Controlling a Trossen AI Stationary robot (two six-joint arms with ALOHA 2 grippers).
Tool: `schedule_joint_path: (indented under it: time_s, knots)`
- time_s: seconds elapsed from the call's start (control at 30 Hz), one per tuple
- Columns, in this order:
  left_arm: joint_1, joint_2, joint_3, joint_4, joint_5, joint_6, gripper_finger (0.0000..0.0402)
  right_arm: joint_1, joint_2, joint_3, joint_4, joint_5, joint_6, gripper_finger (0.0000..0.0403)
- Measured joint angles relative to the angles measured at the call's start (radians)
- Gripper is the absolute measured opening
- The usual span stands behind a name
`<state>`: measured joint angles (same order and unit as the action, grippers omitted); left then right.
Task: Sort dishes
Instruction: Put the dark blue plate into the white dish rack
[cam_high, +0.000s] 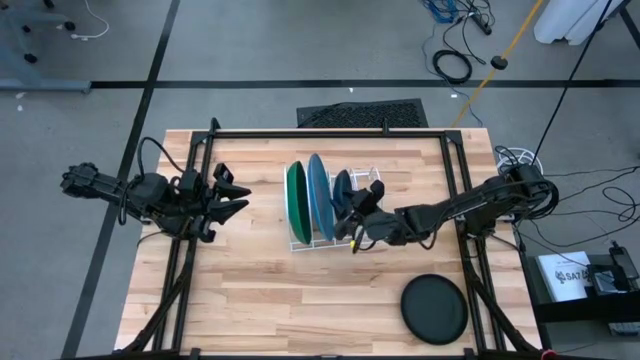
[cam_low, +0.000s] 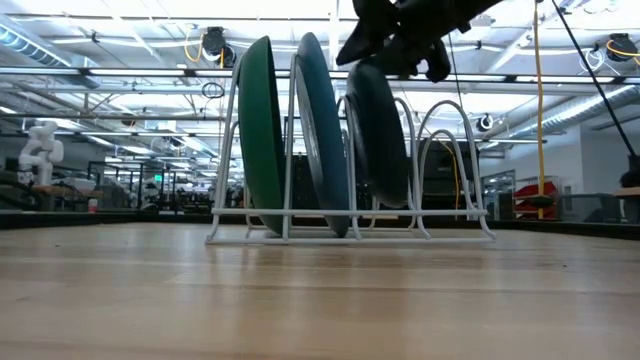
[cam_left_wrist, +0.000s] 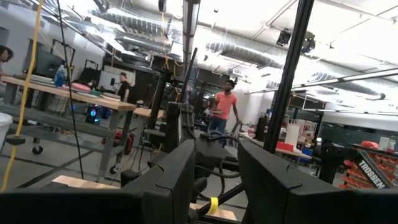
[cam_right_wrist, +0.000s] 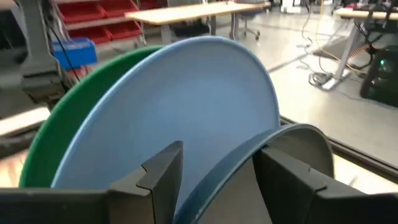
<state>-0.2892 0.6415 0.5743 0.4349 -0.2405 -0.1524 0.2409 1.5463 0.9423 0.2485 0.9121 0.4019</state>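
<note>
A white wire rack (cam_high: 300, 243) stands mid-table. In it three plates stand on edge in separate slots: a large green plate (cam_high: 295, 200), a large light blue plate (cam_high: 319, 195) and a smaller dark teal plate (cam_high: 342, 186). A black plate (cam_high: 435, 308) lies flat on the table near the front right. My right gripper (cam_high: 350, 210) is open at the top of the dark teal plate (cam_low: 380, 140), one finger on each side of its upper rim (cam_right_wrist: 298, 140). My left gripper (cam_high: 232, 193) is open and empty, held above the table left of the rack. My right gripper (cam_right_wrist: 217, 168) comes at the dark teal plate from the table's right side, slanting down, and stands open astride its upper rim. I cannot tell whether a finger touches the rim. The plate stands in its rack slot, leaning slightly.
The rack has free slots (cam_low: 450, 150) to the right of the dark teal plate. Black frame bars (cam_high: 455, 180) run along the table's left, right and far sides. Bare wood lies in front of the rack. People stand in the room beyond the table in the left wrist view (cam_left_wrist: 222, 106).
</note>
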Motion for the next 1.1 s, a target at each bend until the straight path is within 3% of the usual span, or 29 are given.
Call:
schedule_joint_path:
  time_s: [0.17, 0.3, 0.67, 1.1]
  knots:
    - [0.000, 0.000, 0.000, -0.003, 0.000, 0.000, 0.0135, 0.000, 0.000, 0.060, -0.167, -0.008, 0.031, 0.0187]
    - [0.000, 0.000, 0.000, -0.003, 0.000, -0.018, 0.0135, 0.000, 0.000, 0.090, -0.200, -0.055, 0.018, 0.0187]
    - [0.000, 0.000, 0.000, -0.008, 0.000, -0.026, 0.0135, 0.015, 0.000, 0.184, -0.358, -0.049, -0.021, 0.0187]
    - [0.000, 0.000, 0.000, -0.015, 0.000, -0.026, 0.0135, 0.039, -0.003, 0.211, -0.704, -0.047, 0.174, 0.0187]
